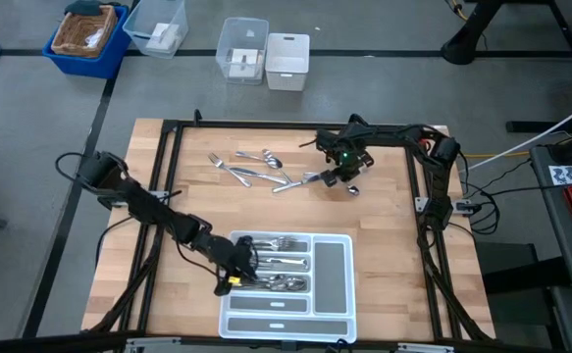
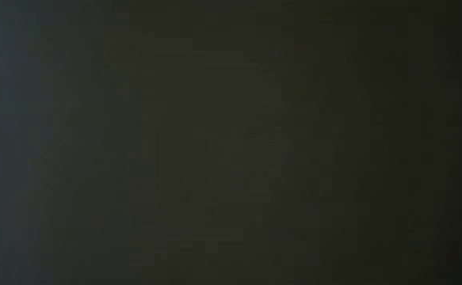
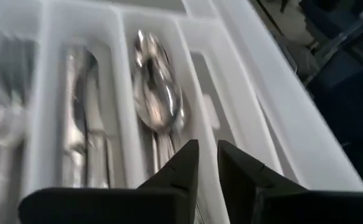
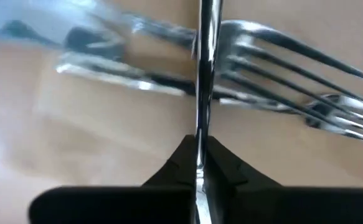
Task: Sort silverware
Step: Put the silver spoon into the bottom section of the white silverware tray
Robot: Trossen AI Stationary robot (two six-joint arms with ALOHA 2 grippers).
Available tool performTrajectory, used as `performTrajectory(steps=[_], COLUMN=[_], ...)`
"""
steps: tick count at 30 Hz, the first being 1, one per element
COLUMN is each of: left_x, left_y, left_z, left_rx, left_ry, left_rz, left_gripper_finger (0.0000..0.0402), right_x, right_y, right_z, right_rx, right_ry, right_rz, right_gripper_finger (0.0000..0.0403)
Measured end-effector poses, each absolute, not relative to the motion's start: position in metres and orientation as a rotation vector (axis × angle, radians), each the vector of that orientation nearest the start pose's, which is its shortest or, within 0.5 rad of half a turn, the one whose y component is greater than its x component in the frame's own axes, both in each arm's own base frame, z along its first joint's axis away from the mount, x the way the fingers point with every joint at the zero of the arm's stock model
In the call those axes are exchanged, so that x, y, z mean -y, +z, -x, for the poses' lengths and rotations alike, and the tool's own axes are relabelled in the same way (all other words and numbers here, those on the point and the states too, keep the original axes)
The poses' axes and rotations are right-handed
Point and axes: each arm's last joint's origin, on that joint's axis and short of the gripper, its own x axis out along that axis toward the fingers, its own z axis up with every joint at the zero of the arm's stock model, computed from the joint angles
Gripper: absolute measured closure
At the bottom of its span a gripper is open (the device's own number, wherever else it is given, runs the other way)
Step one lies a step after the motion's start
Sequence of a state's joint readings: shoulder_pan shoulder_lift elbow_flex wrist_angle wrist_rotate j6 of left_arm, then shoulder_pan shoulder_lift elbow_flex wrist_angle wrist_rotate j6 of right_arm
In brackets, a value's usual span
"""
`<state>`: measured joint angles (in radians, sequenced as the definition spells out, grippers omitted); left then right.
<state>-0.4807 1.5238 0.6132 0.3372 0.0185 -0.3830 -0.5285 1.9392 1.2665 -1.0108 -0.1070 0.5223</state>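
Tray (image 1: 335,270) sits at the counter's near edge; my left gripper (image 1: 238,269) hovers over its left end with fingers (image 3: 180,168) slightly apart and nothing between them, just above a spoon (image 3: 157,93) lying in a slot beside other sorted pieces. Farther back, loose silverware (image 1: 251,169) lies scattered on the counter (image 1: 384,206). My right gripper (image 1: 333,177) is at that pile's right end, clamped shut on one thin utensil handle (image 4: 205,62), forks (image 4: 287,68) beside it.
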Motion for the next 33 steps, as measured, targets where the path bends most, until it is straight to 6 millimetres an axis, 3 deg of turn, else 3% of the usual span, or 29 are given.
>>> performTrajectory(steps=[8,15,24,33], left_x=[0.095,0.049,-0.013,-0.056], left_y=[0.190,0.215,0.228,0.228], left_z=[-0.239,-0.214,-0.184,-0.174], left_rx=[-0.671,-0.713,-0.748,-0.738], left_ry=[-0.270,-0.094,0.226,0.414], left_rz=[0.195,0.215,0.275,0.262], left_gripper_finger=[0.0371,0.0380,0.0381,0.0382], right_x=[0.160,0.125,0.024,-0.085], right_y=[0.188,0.232,0.262,0.281], right_z=[-0.290,-0.308,-0.351,-0.378], right_rx=[-1.459,-1.349,-1.220,-0.866], right_ry=[-0.686,-0.514,-0.239,0.052], right_rz=[-0.923,-0.857,-0.713,-0.545], right_gripper_finger=[0.0391,0.0394,0.0394,0.0395])
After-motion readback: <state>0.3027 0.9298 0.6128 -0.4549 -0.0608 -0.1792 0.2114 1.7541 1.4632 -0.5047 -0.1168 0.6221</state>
